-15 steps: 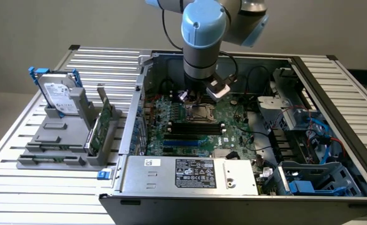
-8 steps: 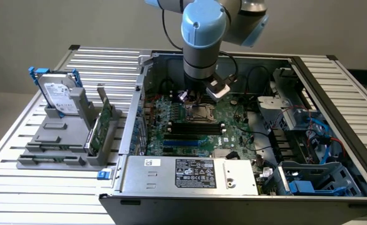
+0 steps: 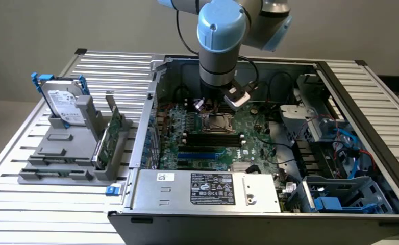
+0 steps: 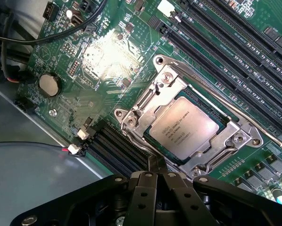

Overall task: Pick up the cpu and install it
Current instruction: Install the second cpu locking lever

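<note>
We see the cpu (image 4: 188, 128) seated in its socket (image 4: 136, 117); our gripper (image 4: 155, 181) hovers just beside, jaws closed, empty

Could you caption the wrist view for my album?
Shut end effector hovering beside the cpu seated in its motherboard socket.

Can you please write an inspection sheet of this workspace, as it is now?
Surface: slatted metal table, open computer case on it.
Job's things: silvery square cpu lies in metal socket frame on green motherboard.
Clutter: grey holder with white-labelled hard drive and green circuit card.
Grippers: black gripper shut, empty, beside the socket.
Cables: black cable; blue cables.
Surroundings: plain wall.
</note>
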